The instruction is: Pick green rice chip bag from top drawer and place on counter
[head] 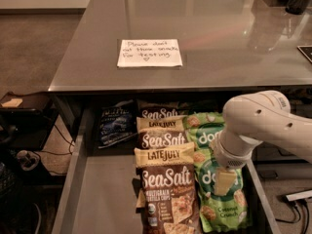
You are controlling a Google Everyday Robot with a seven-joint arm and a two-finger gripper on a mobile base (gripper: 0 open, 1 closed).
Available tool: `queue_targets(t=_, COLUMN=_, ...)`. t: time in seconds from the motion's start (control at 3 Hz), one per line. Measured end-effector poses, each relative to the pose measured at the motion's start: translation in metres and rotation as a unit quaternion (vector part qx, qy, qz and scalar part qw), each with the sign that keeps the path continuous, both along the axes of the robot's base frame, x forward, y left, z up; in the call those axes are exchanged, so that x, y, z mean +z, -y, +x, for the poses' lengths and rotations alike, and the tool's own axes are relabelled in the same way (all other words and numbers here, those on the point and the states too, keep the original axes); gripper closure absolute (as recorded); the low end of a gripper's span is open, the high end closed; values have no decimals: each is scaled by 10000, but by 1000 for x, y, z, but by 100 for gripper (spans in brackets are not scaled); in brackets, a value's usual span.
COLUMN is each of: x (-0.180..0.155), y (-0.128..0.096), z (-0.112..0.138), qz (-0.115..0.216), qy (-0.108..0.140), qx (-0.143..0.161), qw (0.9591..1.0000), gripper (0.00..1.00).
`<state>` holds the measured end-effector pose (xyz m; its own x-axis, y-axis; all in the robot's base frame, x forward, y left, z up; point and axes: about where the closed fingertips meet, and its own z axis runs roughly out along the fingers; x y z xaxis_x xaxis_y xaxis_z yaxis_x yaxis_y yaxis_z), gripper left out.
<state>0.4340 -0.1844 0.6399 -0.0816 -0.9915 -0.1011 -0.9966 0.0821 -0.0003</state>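
Down over the open top drawer (105,189), the robot's gripper (225,182) hung at the right side, its pale tip over the upper middle of the nearer green rice chip bag (224,212). Whether the gripper was spread or pressed together could not be told, as the thick white arm (263,123) reaching in from the right covered most of it. The bag lay flat on the drawer floor near the front right corner, label up, its "Coconut Crunch" lettering readable below the gripper. A second green bag (204,128) of the same kind lay just behind it, partly under the arm. To their left ran a column of three brown Sea Salt bags (168,199), overlapping one another from front to back. A dark blue bag (116,123) sat at the rear, left of that column. Above the drawer, the glossy grey bench (219,43) carried a white handwritten note (149,52) near its front edge, well apart from the gripper.
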Motion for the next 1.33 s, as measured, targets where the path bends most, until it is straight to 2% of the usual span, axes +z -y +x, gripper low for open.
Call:
queue_targets(t=0.33, x=28, y=-3, z=5, qz=195, qy=59, qx=-72, qw=9998, gripper=53)
queue_targets(t=0.67, x=70, y=1, z=7, qz=556, qy=30, qx=-241, qw=9982, gripper=74)
queue_targets(t=1.0, x=119, y=1, z=1, qz=960, qy=5, qx=-322, qw=9949, gripper=98)
queue_targets(t=1.33, x=155, y=4, z=-8, qz=1221, qy=8, qx=-372, qw=9918, gripper=100)
